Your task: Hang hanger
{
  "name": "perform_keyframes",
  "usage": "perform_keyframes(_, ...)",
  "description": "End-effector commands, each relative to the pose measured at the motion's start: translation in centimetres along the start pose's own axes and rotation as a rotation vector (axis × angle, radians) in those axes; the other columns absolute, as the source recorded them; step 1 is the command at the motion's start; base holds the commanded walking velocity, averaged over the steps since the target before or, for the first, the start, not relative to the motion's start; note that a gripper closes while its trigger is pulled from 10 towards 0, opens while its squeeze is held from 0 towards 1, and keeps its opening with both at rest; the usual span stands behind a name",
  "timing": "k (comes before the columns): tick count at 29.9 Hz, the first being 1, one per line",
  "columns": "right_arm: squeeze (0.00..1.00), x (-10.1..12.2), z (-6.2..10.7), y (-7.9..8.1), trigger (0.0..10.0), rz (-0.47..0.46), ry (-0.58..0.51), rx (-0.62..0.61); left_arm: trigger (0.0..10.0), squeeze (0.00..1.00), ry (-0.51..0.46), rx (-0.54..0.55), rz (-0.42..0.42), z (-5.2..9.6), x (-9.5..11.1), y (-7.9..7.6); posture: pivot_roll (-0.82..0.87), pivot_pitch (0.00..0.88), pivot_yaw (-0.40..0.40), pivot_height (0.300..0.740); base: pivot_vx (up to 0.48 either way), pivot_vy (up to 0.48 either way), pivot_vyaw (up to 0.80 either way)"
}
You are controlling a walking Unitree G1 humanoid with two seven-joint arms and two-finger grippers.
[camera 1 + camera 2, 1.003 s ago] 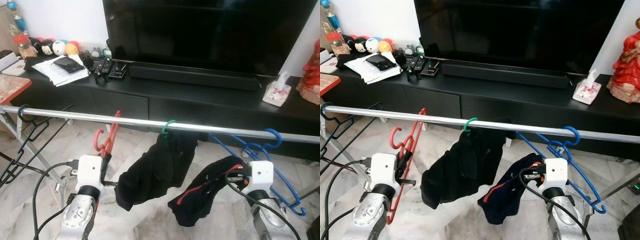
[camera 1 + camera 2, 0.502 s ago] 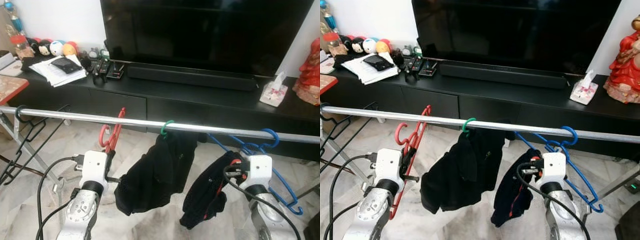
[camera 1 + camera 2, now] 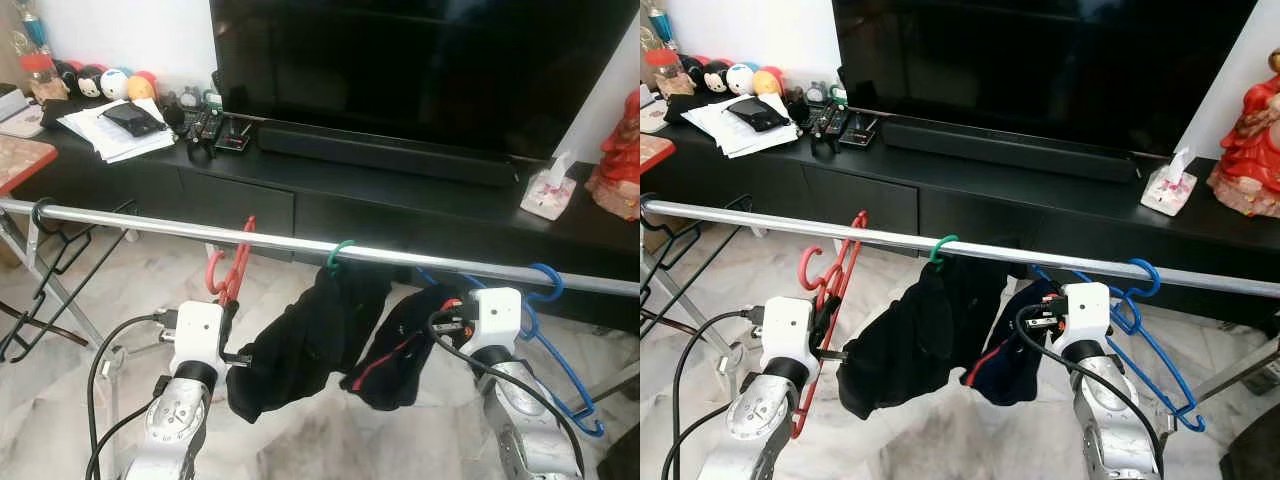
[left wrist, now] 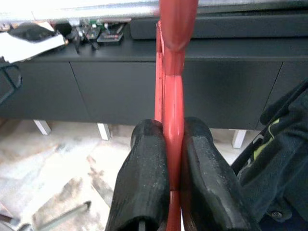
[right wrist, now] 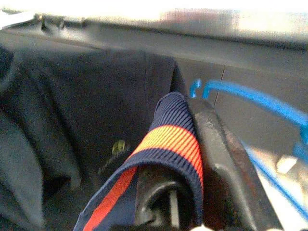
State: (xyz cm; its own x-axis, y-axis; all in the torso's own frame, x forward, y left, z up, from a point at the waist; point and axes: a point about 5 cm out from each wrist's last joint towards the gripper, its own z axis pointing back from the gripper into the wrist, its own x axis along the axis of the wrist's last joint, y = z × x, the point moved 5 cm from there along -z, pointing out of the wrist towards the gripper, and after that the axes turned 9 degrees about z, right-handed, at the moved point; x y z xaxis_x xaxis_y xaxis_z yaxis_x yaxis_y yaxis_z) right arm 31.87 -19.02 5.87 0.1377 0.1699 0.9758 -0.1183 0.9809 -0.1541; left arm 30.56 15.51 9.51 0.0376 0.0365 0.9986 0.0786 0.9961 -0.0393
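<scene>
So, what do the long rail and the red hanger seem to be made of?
Rail: apparently metal, a shiny silver tube with bright highlights.
Red hanger: probably plastic, smooth, slightly glossy and evenly coloured; the left gripper clamps it.

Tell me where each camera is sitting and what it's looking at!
Left eye view: on the head, looking down at the metal rail and TV; both silver arms show.
Right eye view: beside it, same scene.
Left wrist view: on the left arm, looking along the left claw shut on the red hanger.
Right wrist view: on the right arm, looking along the right claw draped with the striped dark garment.
Shared: the rail appears in all views, the blue hanger in the eye and right wrist views.
</scene>
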Motion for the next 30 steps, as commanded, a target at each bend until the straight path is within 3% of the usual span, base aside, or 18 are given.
perform_keyframes(1,0.0,0.3,0.5,-0.2,10.0,0.003,-0.016,-0.015,10.0,0.0,0.001,-0.02,-0.017,0.0,0.1,-0.2,0.0,0.0,-0.01,0.74,0.0,0.0,0.0)
perform_keyframes(6,0.0,-0.4,1.0,-0.3,10.0,-0.007,0.001,-0.034,10.0,0.0,0.008,-0.024,-0.03,0.5,0.0,0.1,0.01,0.0,-0.006,0.74,-0.096,0.0,0.0)
perform_keyframes(10,0.0,-1.0,0.1,0.1,10.0,-0.004,0.021,-0.025,10.0,0.0,0.03,-0.01,-0.034,0.4,-0.7,0.5,0.02,0.0,0.0,0.74,-0.06,0.0,0.0)
perform_keyframes(13,0.0,0.9,-0.6,0.6,10.0,0.007,-0.023,0.01,10.0,0.0,0.018,-0.031,-0.013,0.1,0.1,-0.2,-0.01,0.0,0.007,0.74,-0.24,0.0,0.0)
perform_keyframes(16,0.0,2.7,-1.0,0.1,10.0,0.015,-0.069,0.011,10.0,0.0,-0.019,-0.062,-0.009,-0.5,1.4,-1.2,0.02,0.0,-0.014,0.74,-0.241,0.0,0.0)
perform_keyframes(20,0.0,1.2,-1.6,-0.1,10.0,0.058,-0.025,-0.017,10.0,0.0,0.022,-0.039,-0.067,-0.8,-0.4,-0.8,0.0,0.0,-0.015,0.74,-0.24,0.0,0.0)
perform_keyframes(22,0.0,2.4,-1.6,-0.1,10.0,-0.041,-0.058,-0.018,10.0,0.0,-0.007,-0.019,0.029,-0.8,0.8,-0.8,0.01,0.0,-0.015,0.74,-0.242,0.0,0.0)
perform_keyframes(25,0.0,1.4,-1.6,0.7,10.0,0.039,-0.026,-0.004,10.0,0.0,0.025,-0.057,-0.041,-0.5,-0.5,-1.2,0.0,0.0,-0.018,0.74,-0.24,0.0,0.0)
perform_keyframes(30,0.0,1.3,-1.3,1.1,10.0,0.004,-0.025,0.004,10.0,0.0,0.014,-0.039,-0.002,-0.4,-0.5,-1.0,-0.02,0.0,-0.013,0.74,-0.241,0.0,0.0)
